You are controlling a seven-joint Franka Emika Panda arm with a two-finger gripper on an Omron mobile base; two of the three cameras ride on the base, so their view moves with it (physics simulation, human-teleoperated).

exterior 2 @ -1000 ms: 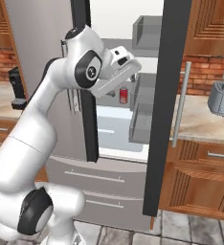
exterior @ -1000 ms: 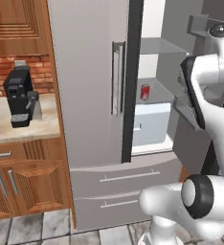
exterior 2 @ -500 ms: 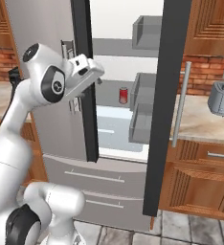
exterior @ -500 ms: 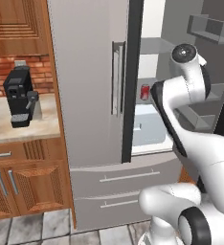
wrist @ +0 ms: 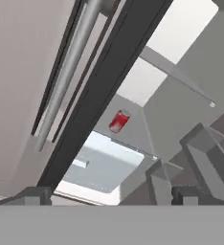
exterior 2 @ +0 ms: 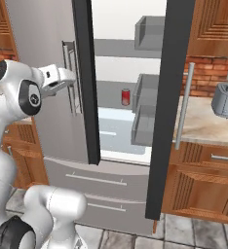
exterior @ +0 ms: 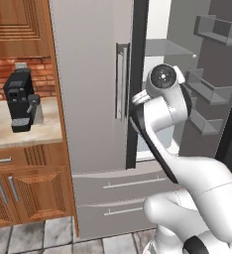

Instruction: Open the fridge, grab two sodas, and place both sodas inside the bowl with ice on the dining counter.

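Your fridge (exterior 2: 47, 73) already stands with its right door (exterior 2: 164, 107) swung wide, so the first step is half done; the left door is closed, its bar handle (exterior: 121, 82) just beside the arm. The red soda (exterior 2: 125, 97) stands upright on a grey shelf at the back of the white interior, above the pale drawer (exterior 2: 117, 129); through the hand camera you see the same can (wrist: 118, 120) ahead, tilted only because the hand is rolled.

Your claw (exterior 2: 61, 78) hangs outside the fridge, in front of the left door near that handle, well apart from the can. Its jaws stand wide and hold nothing; the two dark tips (wrist: 33, 195) at the bottom of the hand picture are far apart with nothing between them.

Judging from this, almost everything is left: neither can has been picked up, you still need to find the second, paler one, and both must reach the bowl of ice on the dining worktop. The next job is likely to be opening the left door by its bar handle.
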